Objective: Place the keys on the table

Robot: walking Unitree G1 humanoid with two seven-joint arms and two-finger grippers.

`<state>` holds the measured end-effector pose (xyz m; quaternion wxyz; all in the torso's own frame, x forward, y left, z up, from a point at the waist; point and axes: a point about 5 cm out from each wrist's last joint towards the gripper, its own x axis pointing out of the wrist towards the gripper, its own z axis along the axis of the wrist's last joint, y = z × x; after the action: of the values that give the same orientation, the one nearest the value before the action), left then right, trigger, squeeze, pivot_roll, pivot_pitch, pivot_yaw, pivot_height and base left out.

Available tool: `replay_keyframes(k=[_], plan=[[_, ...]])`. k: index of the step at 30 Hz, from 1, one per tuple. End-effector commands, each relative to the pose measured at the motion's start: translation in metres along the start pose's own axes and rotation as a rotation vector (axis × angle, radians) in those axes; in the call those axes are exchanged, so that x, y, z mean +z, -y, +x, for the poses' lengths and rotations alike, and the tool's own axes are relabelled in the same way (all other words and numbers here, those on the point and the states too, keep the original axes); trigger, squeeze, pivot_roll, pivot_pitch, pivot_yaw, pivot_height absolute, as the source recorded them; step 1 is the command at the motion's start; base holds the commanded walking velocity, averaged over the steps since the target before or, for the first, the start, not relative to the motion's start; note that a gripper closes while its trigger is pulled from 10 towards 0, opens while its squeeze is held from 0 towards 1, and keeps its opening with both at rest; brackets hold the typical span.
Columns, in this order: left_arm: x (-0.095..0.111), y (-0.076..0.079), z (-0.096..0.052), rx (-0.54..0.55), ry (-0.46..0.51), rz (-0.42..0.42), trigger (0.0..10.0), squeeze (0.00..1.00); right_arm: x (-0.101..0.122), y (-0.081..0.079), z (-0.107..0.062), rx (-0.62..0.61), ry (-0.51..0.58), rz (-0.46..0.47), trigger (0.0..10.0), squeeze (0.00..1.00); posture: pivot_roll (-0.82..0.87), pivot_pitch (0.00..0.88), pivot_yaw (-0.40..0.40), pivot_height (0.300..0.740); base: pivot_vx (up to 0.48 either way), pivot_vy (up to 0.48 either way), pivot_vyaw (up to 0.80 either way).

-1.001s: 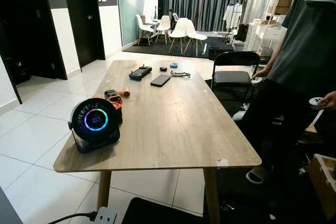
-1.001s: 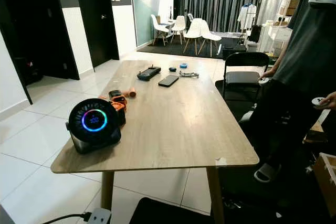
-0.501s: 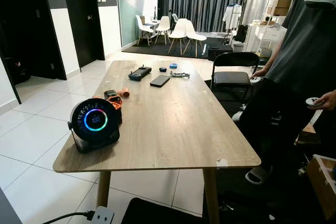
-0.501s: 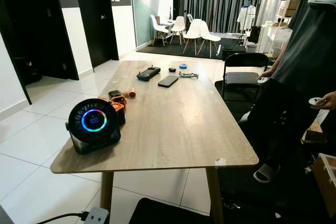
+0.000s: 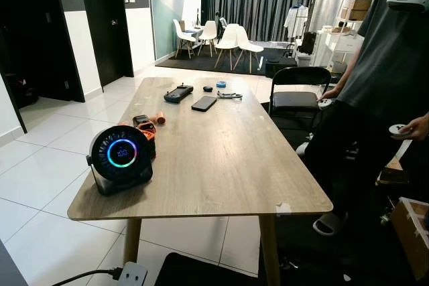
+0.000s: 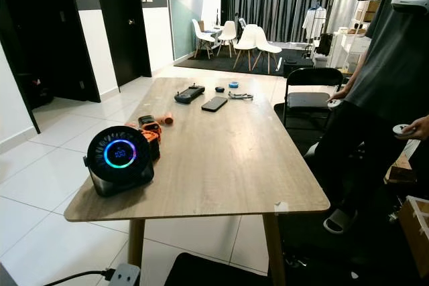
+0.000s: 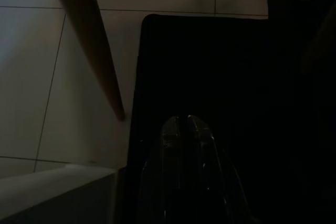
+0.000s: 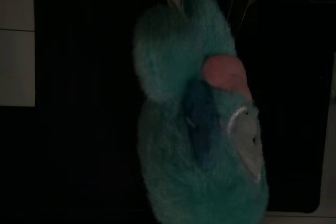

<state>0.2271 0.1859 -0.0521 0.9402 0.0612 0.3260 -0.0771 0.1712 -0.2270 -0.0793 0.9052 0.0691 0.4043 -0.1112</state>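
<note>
A teal plush (image 8: 197, 124) is hanging before the right wrist camera; its grip I cannot tell. The left gripper (image 7: 182, 124) is hanging clenched below the table (image 5: 214, 159)

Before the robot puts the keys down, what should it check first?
1. Bare spot on the wooden table near this edge: ok.
2. Round glowing fan stays off to the robot's left of that spot: ok.
3. Something held at the right wrist: a teal fluffy toy hangs there; keys on it: cannot tell.
4. Left gripper hangs low over a dark mat, idle: ok.
5. Person stands close to the table's right side: not ok, mind the arm swing.
</note>
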Motion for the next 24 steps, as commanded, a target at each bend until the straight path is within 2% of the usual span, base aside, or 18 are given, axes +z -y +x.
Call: replay_keyframes(k=[1, 8, 24], plan=[[-0.004, 0.003, 0.000, -0.003, -0.016, -0.005, 10.0, 0.00, -0.001, 0.002, 0.000, 0.000, -0.013, -0.020, 10.0, 0.00, 0.05, 0.000, -0.022, 0.740, 0.000, 0.000, 0.00], [-0.011, -0.003, -0.005, 0.008, -0.034, -0.011, 10.0, 0.00, 0.001, 0.001, 0.000, 0.006, -0.008, -0.022, 10.0, 0.00, 0.05, 0.000, -0.013, 0.740, 0.000, 0.000, 0.00], [-0.013, 0.000, -0.005, -0.009, -0.040, -0.001, 10.0, 0.00, 0.003, -0.002, 0.001, 0.007, 0.002, -0.021, 10.0, 0.00, 0.03, 0.000, -0.001, 0.740, 0.000, 0.000, 0.00]])
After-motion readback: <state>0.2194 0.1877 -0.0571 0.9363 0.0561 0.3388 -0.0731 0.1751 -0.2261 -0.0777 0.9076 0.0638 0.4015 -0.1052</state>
